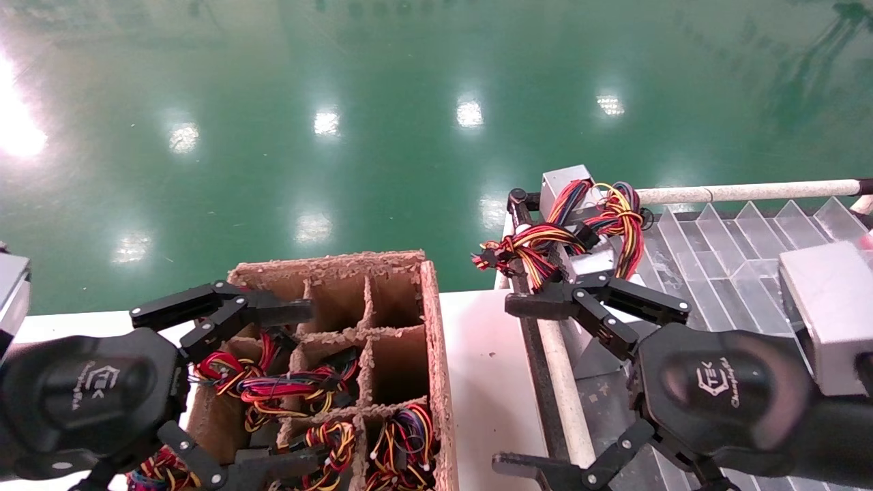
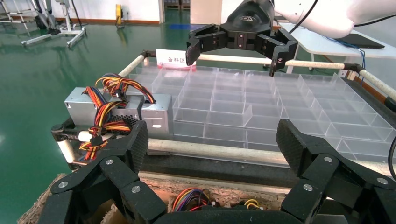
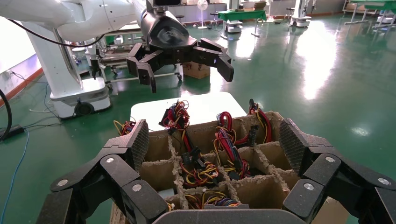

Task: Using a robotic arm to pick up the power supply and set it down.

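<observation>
silver power supply [image 1: 569,187], coloured wires, lying in clear tray corner [image 1: 750,232]

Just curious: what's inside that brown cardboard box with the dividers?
The cardboard box holds bundles of coloured wires in several cells; others look empty. Whatever the wires attach to lies hidden deeper, below the dividers.

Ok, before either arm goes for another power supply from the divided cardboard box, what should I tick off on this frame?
1. Left gripper open and holding nothing, above the brown divided cardboard box: ok.
2. Right gripper open and holding nothing, over the rack's edge: ok.
3. Silver-grey metal power supply sits in the corner of the clear plastic divider tray: ok.
4. Its bundle of red, yellow and black wires kept inside the tray: not ok, it hangs over the edge.
5. Units left to pick in the box: wires show in several cells, bodies hidden: cannot tell.
</observation>
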Robot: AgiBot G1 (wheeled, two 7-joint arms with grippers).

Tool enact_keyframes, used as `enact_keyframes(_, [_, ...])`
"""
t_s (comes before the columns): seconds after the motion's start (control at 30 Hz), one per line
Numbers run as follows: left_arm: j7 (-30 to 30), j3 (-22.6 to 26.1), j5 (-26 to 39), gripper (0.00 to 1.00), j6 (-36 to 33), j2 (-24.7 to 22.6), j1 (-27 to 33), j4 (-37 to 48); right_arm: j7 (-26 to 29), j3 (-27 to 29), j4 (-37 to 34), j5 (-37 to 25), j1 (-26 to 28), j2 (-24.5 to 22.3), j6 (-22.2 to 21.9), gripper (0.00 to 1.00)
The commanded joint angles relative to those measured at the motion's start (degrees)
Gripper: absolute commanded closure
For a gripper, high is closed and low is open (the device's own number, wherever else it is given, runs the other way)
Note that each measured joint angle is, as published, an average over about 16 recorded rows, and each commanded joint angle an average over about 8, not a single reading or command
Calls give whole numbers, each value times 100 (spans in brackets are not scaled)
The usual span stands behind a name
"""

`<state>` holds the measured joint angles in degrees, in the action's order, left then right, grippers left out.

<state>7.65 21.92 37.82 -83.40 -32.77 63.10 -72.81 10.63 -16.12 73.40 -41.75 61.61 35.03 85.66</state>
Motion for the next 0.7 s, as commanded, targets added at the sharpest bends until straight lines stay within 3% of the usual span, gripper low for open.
enact_keyframes(0.03, [0, 0, 0, 0, 0, 0, 0, 0, 0, 0, 0, 0, 0, 0, 0, 0])
enact_keyframes(0.4, [0, 0, 0, 0, 0, 0, 0, 0, 1, 1, 2, -1, -1, 0, 0, 0])
enact_keyframes(0.43, [0, 0, 0, 9, 0, 0, 0, 0, 1, 1, 2, -2, -1, 0, 0, 0])
enact_keyframes(0.67, [0, 0, 0, 96, -1, 0, 1, 1, 4, -45, 30, -101, 49, -25, 43, 0])
enact_keyframes(0.7, [0, 0, 0, 100, -1, 0, 1, 2, 4, -68, 37, -145, 71, -27, 65, 0])
